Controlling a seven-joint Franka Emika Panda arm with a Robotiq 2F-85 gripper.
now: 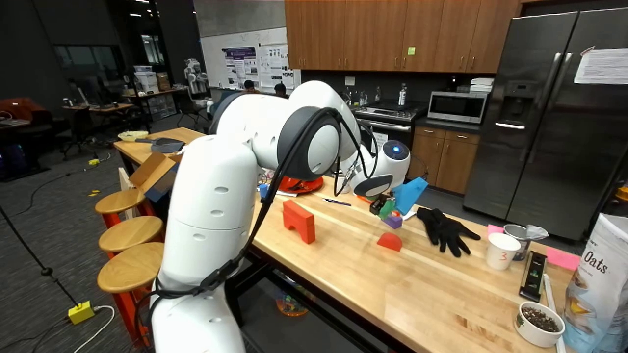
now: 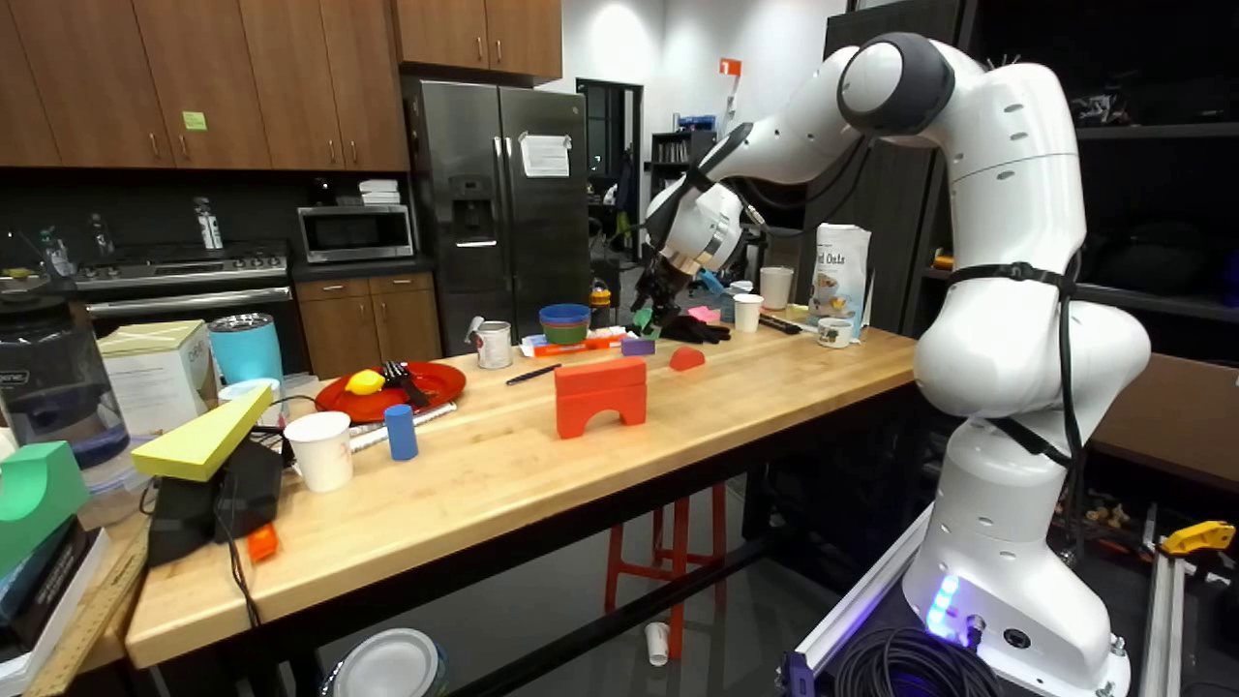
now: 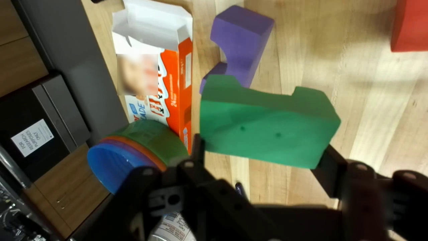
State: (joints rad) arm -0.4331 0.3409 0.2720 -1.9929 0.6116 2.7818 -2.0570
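I see a long wooden surface (image 1: 407,289) carrying a red plate (image 2: 443,383), a blue cylinder (image 2: 401,434), a pen (image 2: 533,375), a purple block (image 3: 245,45), a red half-round block (image 1: 390,241) and an upright red arch (image 2: 600,400).

Wooden cabinets (image 1: 373,37) hang above a dark backsplash (image 1: 316,81) beside a steel refrigerator (image 1: 535,132); red-legged stools (image 1: 130,233) stand on grey carpet (image 1: 68,235).

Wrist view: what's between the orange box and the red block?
A purple block, then bare table, in the wrist view; the green block in the hand partly hides the purple one.
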